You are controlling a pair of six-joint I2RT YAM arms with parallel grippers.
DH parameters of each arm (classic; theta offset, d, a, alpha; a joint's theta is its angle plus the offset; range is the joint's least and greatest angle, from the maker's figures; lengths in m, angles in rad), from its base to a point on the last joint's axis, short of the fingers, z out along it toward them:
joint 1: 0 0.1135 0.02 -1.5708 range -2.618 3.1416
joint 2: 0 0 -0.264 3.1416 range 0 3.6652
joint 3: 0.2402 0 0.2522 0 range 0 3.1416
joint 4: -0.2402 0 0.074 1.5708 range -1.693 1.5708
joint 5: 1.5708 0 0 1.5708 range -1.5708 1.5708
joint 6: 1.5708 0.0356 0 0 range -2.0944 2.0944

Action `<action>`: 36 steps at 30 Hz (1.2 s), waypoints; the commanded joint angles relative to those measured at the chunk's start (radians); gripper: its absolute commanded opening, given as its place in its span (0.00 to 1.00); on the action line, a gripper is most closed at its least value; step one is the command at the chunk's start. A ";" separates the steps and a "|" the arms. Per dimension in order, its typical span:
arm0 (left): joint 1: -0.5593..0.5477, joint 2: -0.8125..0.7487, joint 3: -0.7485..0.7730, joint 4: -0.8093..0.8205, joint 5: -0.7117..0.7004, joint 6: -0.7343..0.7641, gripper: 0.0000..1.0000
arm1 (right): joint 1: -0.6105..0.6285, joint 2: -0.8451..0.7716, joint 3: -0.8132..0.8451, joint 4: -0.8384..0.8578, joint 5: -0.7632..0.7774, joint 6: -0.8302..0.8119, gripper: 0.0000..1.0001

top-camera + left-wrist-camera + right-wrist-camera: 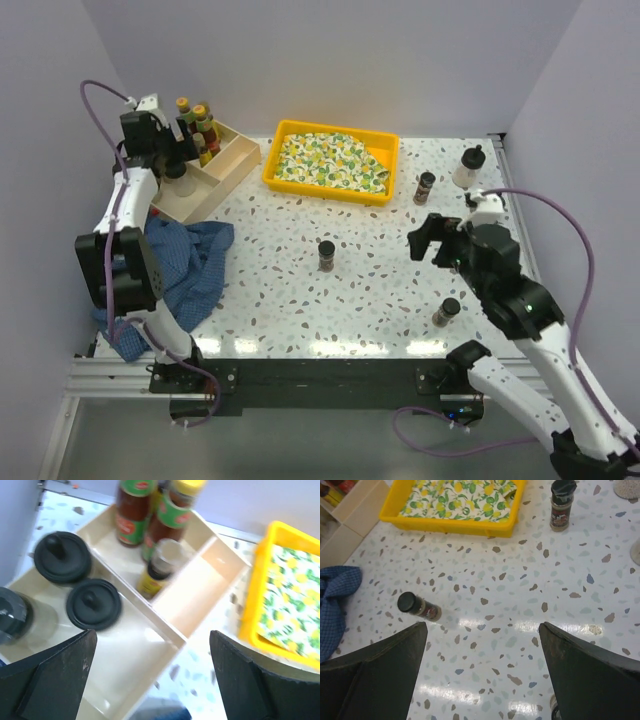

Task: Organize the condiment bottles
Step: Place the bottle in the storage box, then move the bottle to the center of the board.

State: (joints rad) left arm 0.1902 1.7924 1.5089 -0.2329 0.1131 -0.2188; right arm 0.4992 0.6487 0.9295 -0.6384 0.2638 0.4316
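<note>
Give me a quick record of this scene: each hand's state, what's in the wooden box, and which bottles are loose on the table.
left hand: open, empty, above the wooden box
right hand: open, empty, over the table
in box: black-capped bottles, sauce bottles
loose: centre spice jar, far spice jar, near spice jar, clear bottle

The left end effector (172, 158) hangs over the pale wooden divided box (235, 160), where sauce bottles (200, 122) stand at its far end. Three brown spice jars (327, 255) stand well apart on the speckled bench (280, 290), and a clear bottle (468, 167) stands near its right edge. The right end effector (432, 238) hovers among them with its jaws apart.
</note>
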 commanded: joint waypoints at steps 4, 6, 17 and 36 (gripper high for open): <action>-0.276 -0.243 -0.142 -0.052 0.151 0.012 1.00 | -0.002 0.343 0.138 0.177 0.323 -0.068 0.99; -0.400 -0.272 -0.134 -0.106 0.116 0.042 1.00 | -0.013 0.432 0.209 0.175 0.376 -0.102 0.99; -0.590 -0.563 -0.446 0.111 0.175 0.061 1.00 | -0.329 0.704 0.403 0.137 0.391 -0.130 0.99; -0.649 -0.669 -0.489 0.127 0.079 0.067 1.00 | -0.620 1.102 0.451 0.267 0.336 -0.073 0.99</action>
State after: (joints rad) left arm -0.4595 1.1671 1.0153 -0.1543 0.2283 -0.1711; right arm -0.0856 1.7557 1.3682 -0.4461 0.6010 0.3298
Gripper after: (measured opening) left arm 0.997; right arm 0.985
